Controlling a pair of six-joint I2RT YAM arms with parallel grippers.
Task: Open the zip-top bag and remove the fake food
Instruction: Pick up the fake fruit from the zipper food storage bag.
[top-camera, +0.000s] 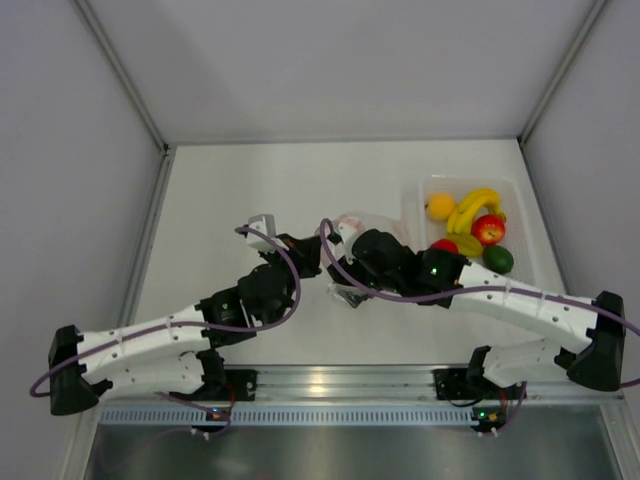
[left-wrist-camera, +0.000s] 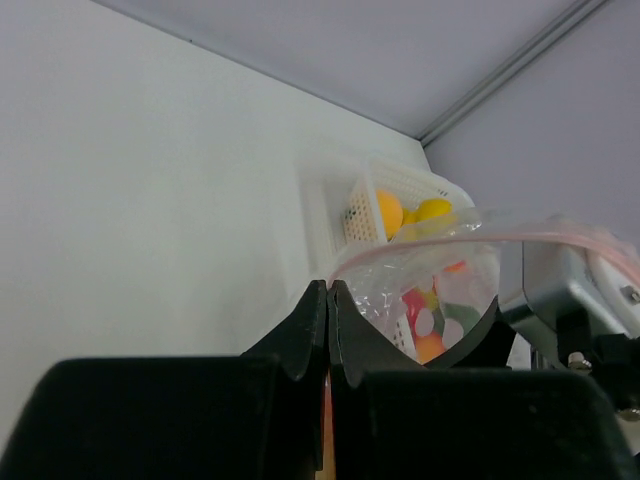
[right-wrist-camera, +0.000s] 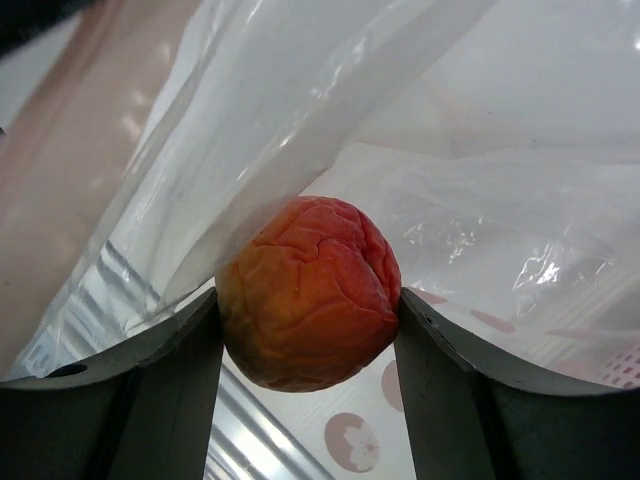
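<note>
— at the middle of the table (top-camera: 250, 190), where was the zip-top bag (left-wrist-camera: 455, 270) found?
— it was held up off the surface between the two arms. in the top view it was reached from eight o'clock by the left arm and from four o'clock by the right.
— how was the left gripper (left-wrist-camera: 328, 290) set?
— its fingers (left-wrist-camera: 300, 340) were pressed together on the bag's edge, where the red-pink zip strip (left-wrist-camera: 420, 243) was seen to end.
— and the right gripper (right-wrist-camera: 308, 297)?
— it was pushed inside the bag and clamped on a peach (right-wrist-camera: 308, 320), gripped on both sides.
— was other fake food seen?
— an orange (top-camera: 440, 206), bananas (top-camera: 474, 207), an apple (top-camera: 489, 230) and a lime (top-camera: 498, 259) were laid in the tray (top-camera: 524, 235), at the bag's three o'clock.
</note>
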